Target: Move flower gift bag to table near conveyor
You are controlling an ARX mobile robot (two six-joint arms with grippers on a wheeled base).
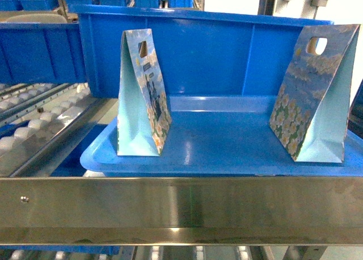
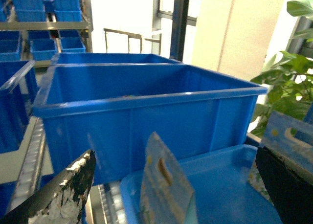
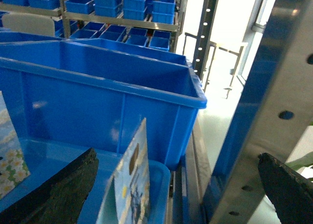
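**Pre-grasp: both arms lined up on the bags, nothing gripped**

Scanning left to right in the head view: steel-framed roller conveyor [image 1: 39,121] with white rollers runs down the left. Beside it, a shallow blue plastic tray [image 1: 227,149] sits behind a brushed steel rail [image 1: 181,206]. Behind the tray, a deep blue plastic bin [image 1: 215,50].

Two paper gift bags stand upright on the tray. The left flower-print gift bag [image 1: 142,95] is seen edge-on, pale teal gusset facing the camera, handle cutout near the top. The right flower-print gift bag [image 1: 315,95] stands well apart from it near the tray's right end, printed face angled left, white daisies low on it.

The destination table is not in any view.

Left gripper [image 2: 171,185]: jaws spread wide, one worn black finger [image 2: 63,194] low left, the other at the right edge. The left bag's handle edge sits between them, not touched. Released, holding nothing.

Right gripper [image 3: 176,185]: jaws likewise wide apart, the right bag's top edge close to the left finger, steel upright [image 3: 274,101] to the right. Released too.

Step, as judged: approach, before any pickup. Which bag is the target can't be told.

Next move likely needs: descend over the handle edge, close on the thin paper top without crushing it, lift clear of the tray lip and steel rail, then turn to find the table.
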